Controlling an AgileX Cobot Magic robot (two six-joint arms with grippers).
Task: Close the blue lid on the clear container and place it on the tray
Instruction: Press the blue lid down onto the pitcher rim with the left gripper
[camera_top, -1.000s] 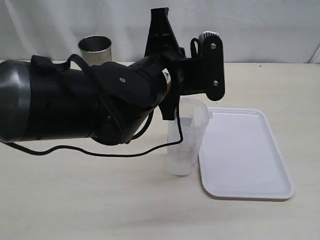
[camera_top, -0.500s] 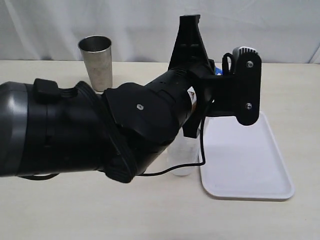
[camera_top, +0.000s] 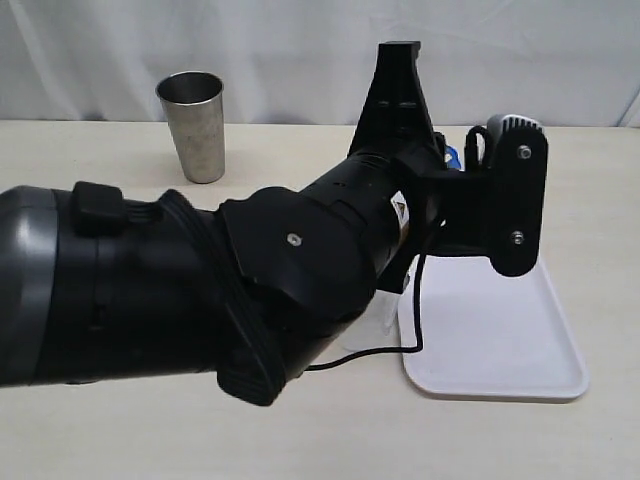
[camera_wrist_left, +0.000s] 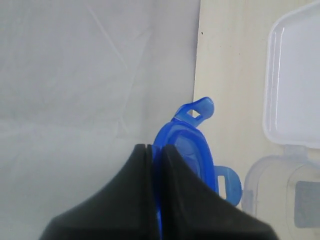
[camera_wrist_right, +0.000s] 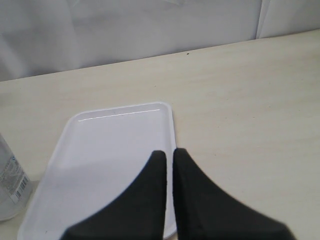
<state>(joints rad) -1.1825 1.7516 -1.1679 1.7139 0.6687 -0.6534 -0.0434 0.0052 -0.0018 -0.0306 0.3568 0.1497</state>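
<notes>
The left gripper (camera_wrist_left: 157, 150), clamped on the small blue snap-flap plastic lid (camera_wrist_left: 187, 145), has swung off the tall clear plastic container (camera_wrist_left: 272, 195) toward the flat white plastic tray (camera_top: 490, 340). The lid is therefore off the container and still held in the left gripper (right gripper (camera_wrist_right: 169, 154) closed and empty above the tray).

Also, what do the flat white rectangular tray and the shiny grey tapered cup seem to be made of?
The flat white rectangular tray looks like smooth plastic: moulded rim, soft sheen. The shiny grey tapered cup seems brushed metal: streaky reflections.

Clear container (camera_top: 378, 322) almost wholly behind the left arm (camera_top: 200, 290); blue lid (camera_top: 453, 157) likewise.
</notes>
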